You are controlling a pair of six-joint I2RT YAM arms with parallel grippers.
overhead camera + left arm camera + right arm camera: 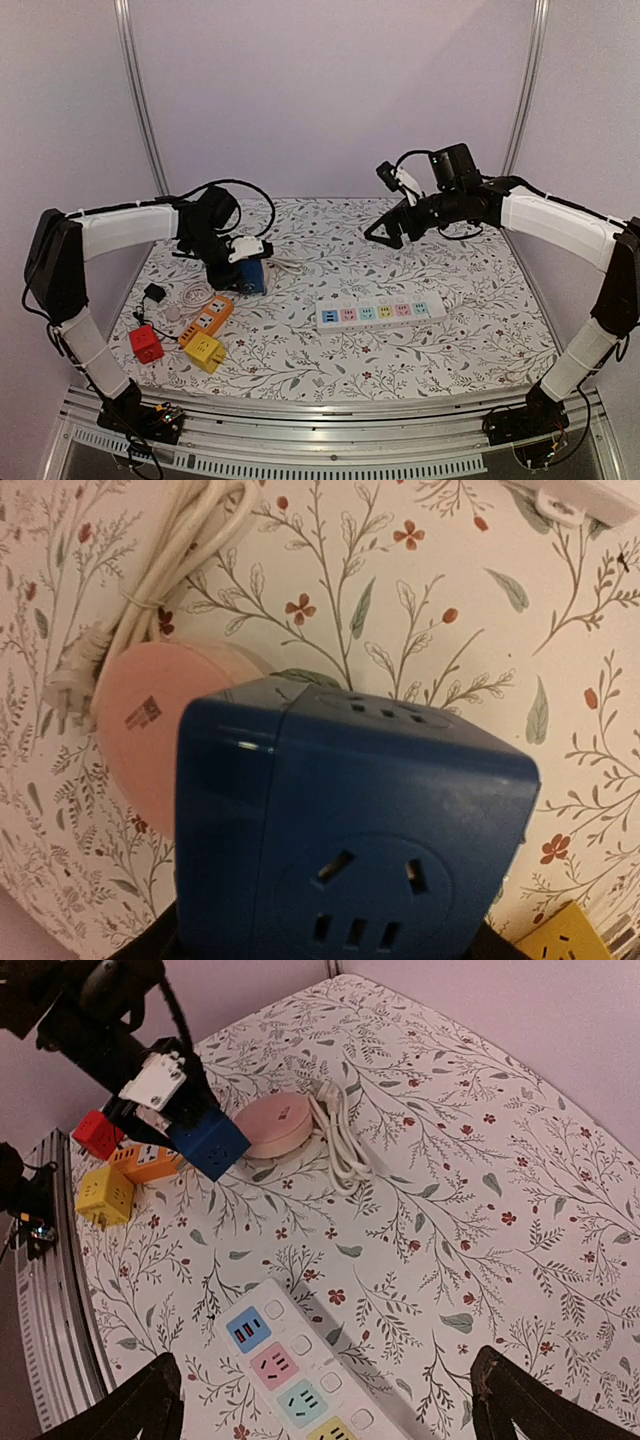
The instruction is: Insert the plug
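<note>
My left gripper (243,262) is shut on a blue cube adapter (350,820), which fills the left wrist view with socket holes on two faces; its pins are hidden. The cube (212,1145) sits tilted beside a pink round disc (272,1125). A white plug (70,685) on a bundled white cord (338,1145) lies against that disc. The white power strip (380,312) with coloured sockets lies mid-table. My right gripper (335,1410) hangs open behind and above the strip's (290,1370) middle, with nothing between its fingers (520,1400).
At the table's left stand a red cube (146,343), a yellow cube (205,352), an orange socket block (208,317) and a small black adapter (153,293) with a black cable. A metal rail (330,420) runs along the near edge.
</note>
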